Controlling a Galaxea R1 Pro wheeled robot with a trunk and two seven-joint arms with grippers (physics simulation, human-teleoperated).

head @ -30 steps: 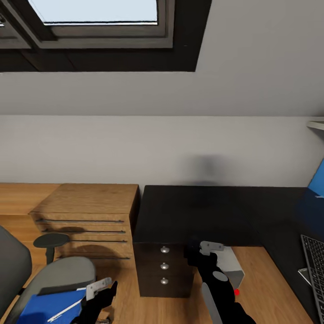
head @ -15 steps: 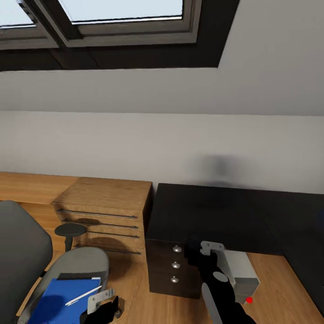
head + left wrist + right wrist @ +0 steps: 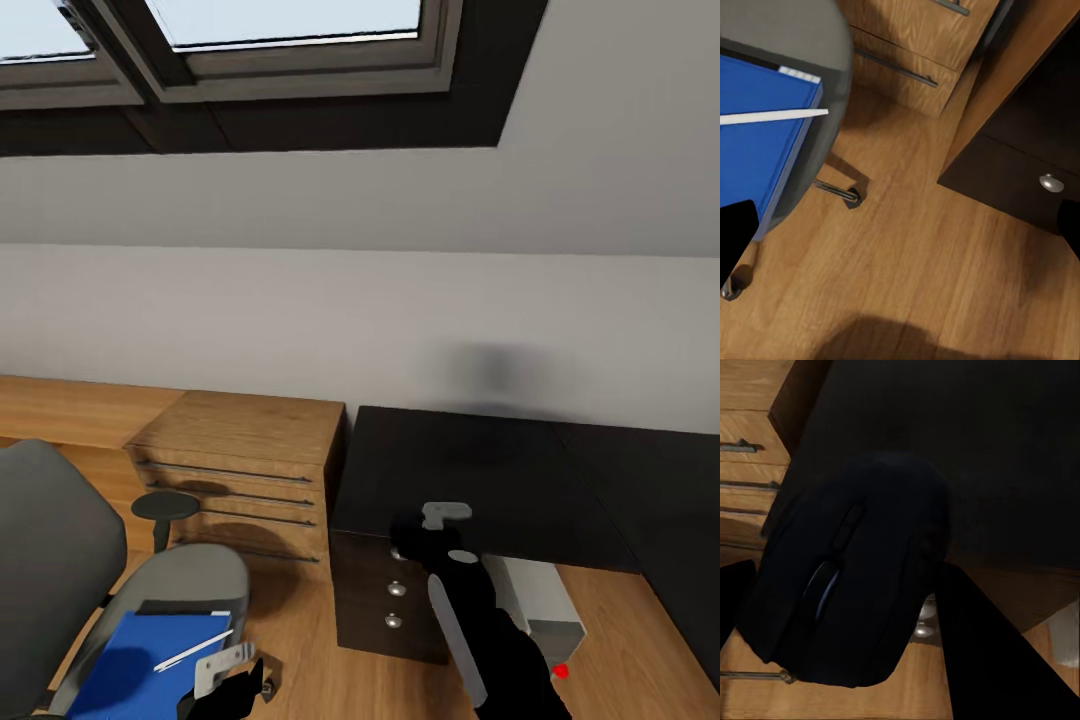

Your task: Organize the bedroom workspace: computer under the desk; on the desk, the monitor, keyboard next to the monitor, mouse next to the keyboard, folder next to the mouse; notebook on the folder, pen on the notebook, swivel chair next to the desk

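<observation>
The right gripper (image 3: pixel 432 528) is clamped on the mouse (image 3: pixel 851 574), holding it just above the front edge of the desk (image 3: pixel 480 470), over the end with the drawers. The left gripper (image 3: pixel 228 672) hangs low beside the swivel chair (image 3: pixel 190 585), and whether its fingers are apart I cannot tell; the folder (image 3: pixel 135 665) lies on the seat with the pen (image 3: pixel 192 650) across it. Being so near that edge, the mouse could drop to the floor if let go here, and it would also lie far from where the keyboard belongs.
</observation>
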